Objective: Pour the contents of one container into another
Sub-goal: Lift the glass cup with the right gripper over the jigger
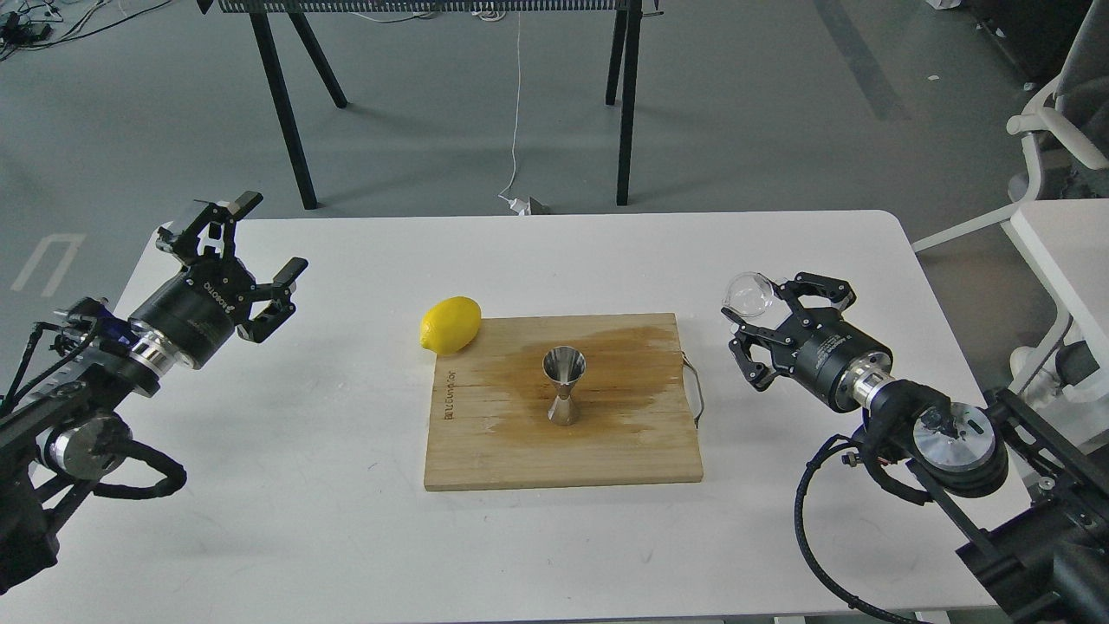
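Observation:
A shiny steel hourglass jigger (pixel 562 386) stands upright in the middle of a wooden cutting board (pixel 485 451). To the right of the board and above the table, my right gripper (pixel 755 310) is shut on the small clear cup (pixel 750 295). The cup is about upright, mouth up, roughly 200 px right of the jigger. I cannot tell whether anything is in it. Over the table's left edge, far from the board, my left gripper (pixel 269 238) is open and holds nothing.
A yellow lemon (pixel 450 325) lies at the board's far left corner. A dark wet stain (pixel 606 364) spreads over the board around the jigger, and a thin metal handle (pixel 696 390) sticks out of its right side. The white table (pixel 303 451) ends near both arms.

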